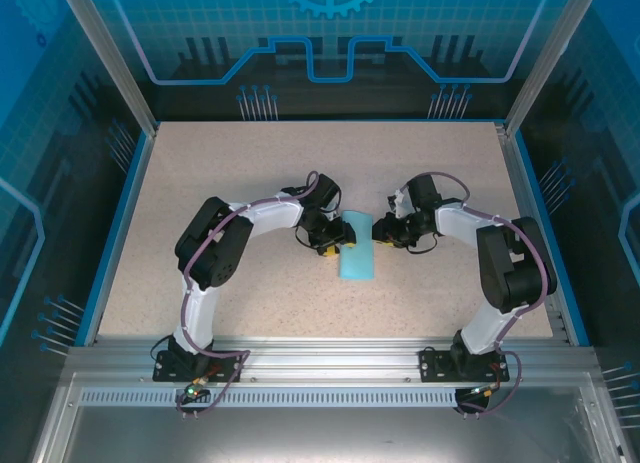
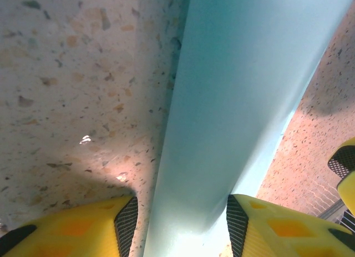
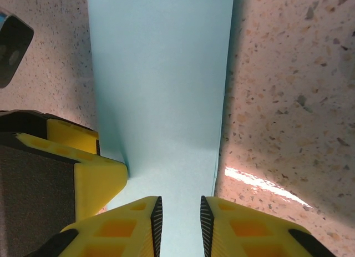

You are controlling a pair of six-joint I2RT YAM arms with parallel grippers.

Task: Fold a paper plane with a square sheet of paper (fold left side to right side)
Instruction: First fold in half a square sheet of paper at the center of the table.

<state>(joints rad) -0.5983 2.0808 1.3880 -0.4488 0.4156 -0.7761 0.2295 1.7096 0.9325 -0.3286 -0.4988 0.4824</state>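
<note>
On the left of the speckled table point(image 1: 250, 163) we see the left arm bent in toward the middle, with the left gripper point(image 1: 333, 240) at the left edge of the square sheet of paper point(image 1: 357, 255). From the left wrist camera its jaws stand roughly half open, one yellow finger point(image 2: 72, 232) over bare table and the other on the far side of the blue strip, so that the gripper straddles the paper. We cannot tell whether the pads actually touch the sheet.

The paper lies at the centre of the table, between the two grippers. It is folded into a narrow rectangle (no longer a full square), with its long sides running from near to far. Both grippers meet it around its far half, while its near end lies free on the table.

On the right, the right gripper point(image 1: 383, 231) reaches in to the paper's right edge. From the right wrist camera its jaws are only narrowly apart, with a slim gap between the black pads point(image 3: 157, 218) and blue paper showing through that gap. We cannot tell whether it is pinching any of the sheet. One finger of the left gripper sits just beside it on the paper's other edge.
</note>
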